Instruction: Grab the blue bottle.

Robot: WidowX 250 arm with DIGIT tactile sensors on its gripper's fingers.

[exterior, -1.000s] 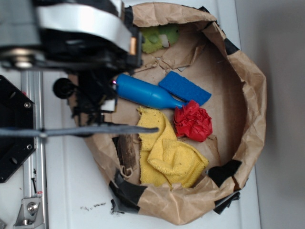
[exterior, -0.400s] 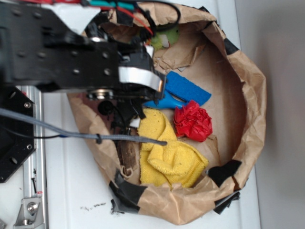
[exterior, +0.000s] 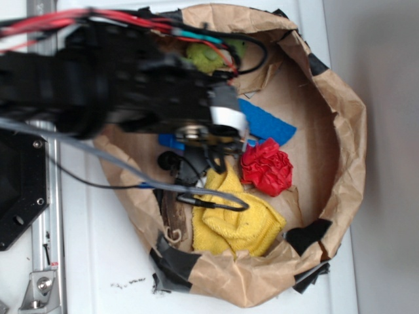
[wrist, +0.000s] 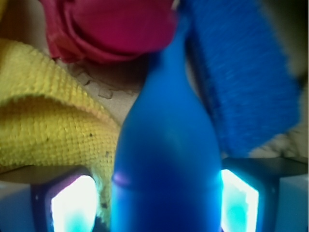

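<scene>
The blue bottle (wrist: 166, 159) lies on its side in the brown paper bowl, neck pointing away from me toward the red cloth (wrist: 111, 29). In the wrist view my gripper (wrist: 154, 203) is open and straddles the bottle's body. The right pad (wrist: 239, 203) is almost at the bottle's side, and the left pad (wrist: 72, 205) stands a small gap off, with yellow cloth showing between. In the exterior view the arm covers most of the bottle; only its base end (exterior: 169, 140) shows, and my gripper (exterior: 209, 147) is low over it.
A flat darker-blue sponge (exterior: 270, 125) lies right beside the bottle's neck. The yellow cloth (exterior: 236, 216) lies on the other side, the red cloth (exterior: 265, 167) beyond the neck. A green object (exterior: 206, 55) and a brown stick (exterior: 175, 212) lie near the crumpled bag wall (exterior: 344, 150).
The arm has swung from the bowl's left rim in over the bottle and come down, so that it now covers nearly all of the bottle in the exterior view.
</scene>
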